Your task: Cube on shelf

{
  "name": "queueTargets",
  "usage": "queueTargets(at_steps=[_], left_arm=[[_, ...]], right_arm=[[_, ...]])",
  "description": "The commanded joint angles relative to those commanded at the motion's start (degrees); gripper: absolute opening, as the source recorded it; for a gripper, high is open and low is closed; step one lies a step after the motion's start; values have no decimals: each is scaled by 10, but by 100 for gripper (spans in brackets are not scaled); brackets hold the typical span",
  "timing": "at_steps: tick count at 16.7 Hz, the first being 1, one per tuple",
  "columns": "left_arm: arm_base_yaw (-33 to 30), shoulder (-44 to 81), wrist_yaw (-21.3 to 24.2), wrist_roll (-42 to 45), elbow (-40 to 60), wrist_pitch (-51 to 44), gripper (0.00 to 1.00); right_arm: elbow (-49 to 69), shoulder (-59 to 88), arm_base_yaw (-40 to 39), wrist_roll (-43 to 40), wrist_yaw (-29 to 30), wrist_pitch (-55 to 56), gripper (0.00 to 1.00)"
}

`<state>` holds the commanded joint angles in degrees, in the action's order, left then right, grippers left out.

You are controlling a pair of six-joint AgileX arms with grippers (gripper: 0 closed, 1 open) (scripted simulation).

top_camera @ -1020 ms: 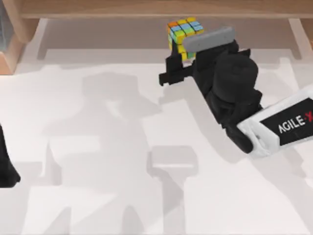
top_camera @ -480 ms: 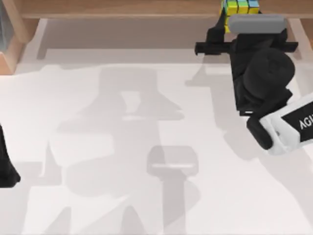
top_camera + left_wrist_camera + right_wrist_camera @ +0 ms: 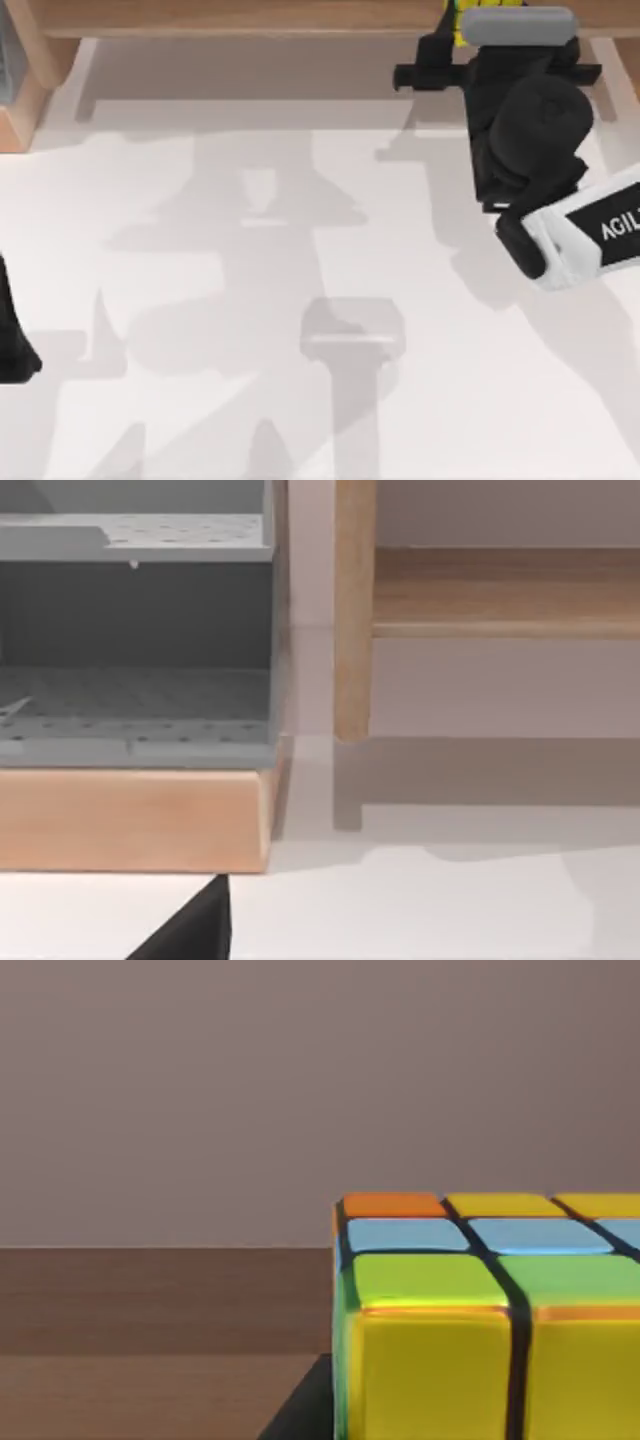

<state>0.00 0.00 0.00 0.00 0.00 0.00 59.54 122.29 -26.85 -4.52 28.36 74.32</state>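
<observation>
Cube (image 3: 480, 1310): held at the far right of the table, over the shelf (image 3: 250, 18) board.
Fingers: right gripper (image 3: 470, 40) apparently clamped on the cube; the contact itself is hidden.
Progress: carried up to the shelf, release not yet made, by my judgement.
Left: lower, let go, back away.
Look: yellow front, green, blue and orange squares on top, dark grid lines.
Left arm: parked at the near left edge.

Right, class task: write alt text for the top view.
The right gripper reaches the shelf at the table's far right edge, carrying the cube, which peeks out yellow above it. The left arm sits parked at the left edge.
</observation>
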Motion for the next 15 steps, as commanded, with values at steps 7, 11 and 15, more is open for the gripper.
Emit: queueTargets(at_steps=[7,11,15], left_arm=[[0,0,0,0,0,0,100],[0,0,0,0,0,0,100],[0,0,0,0,0,0,100]], right_arm=[[105,51,24,3,-25,-62,0],[182,83,41,7,-38,-104,0],[203,92,48,8,-46,-118,0]])
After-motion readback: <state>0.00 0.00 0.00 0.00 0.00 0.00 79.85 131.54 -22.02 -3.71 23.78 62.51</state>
